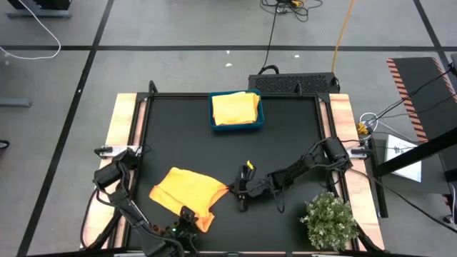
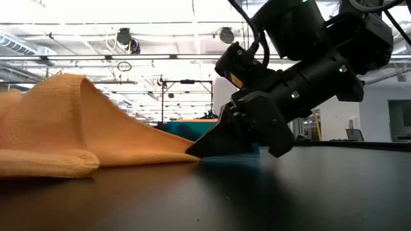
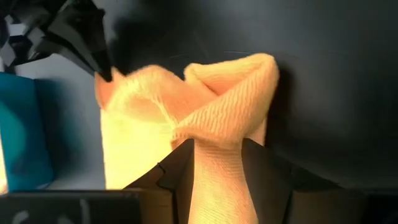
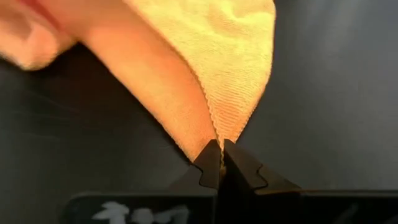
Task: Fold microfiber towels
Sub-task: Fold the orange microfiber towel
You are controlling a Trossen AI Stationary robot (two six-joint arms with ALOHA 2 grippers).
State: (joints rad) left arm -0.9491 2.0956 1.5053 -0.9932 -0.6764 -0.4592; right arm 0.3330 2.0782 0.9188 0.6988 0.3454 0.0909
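Observation:
An orange microfiber towel (image 1: pixel 184 193) lies bunched on the black table, near the front left. My left gripper (image 1: pixel 190 214) is at its near edge, shut on a gathered part of the cloth. My right gripper (image 1: pixel 230 189) is low at the towel's right corner, shut on it. In the low view the towel (image 2: pixel 77 135) rises in a hump and slopes down toward my right gripper (image 2: pixel 194 151). A folded yellow towel (image 1: pixel 235 107) lies in the teal tray (image 1: pixel 211 114) at the back. My left gripper pinches a bunched fold of the towel's near edge (image 3: pixel 219 163) between its two fingers (image 3: pixel 177 171), several layers thick. The fingers slant down from the table's near side. The cloth rises in a twisted ridge just beyond them; the rest lies on the table. My right gripper pinches the towel's right corner (image 4: pixel 217 138) between its two fingertips (image 4: pixel 208 163), only at their free ends. It comes almost level from the table's right side. The corner (image 2: pixel 186 151) sits at the table top, and the cloth slopes up and away from it.
The teal tray stands at the back middle. A small bushy green plant (image 1: pixel 329 220) stands at the front right corner. Bare black table (image 1: pixel 285 143) lies between the tray and the arms. Wooden rails (image 1: pixel 120 121) edge the table on both sides.

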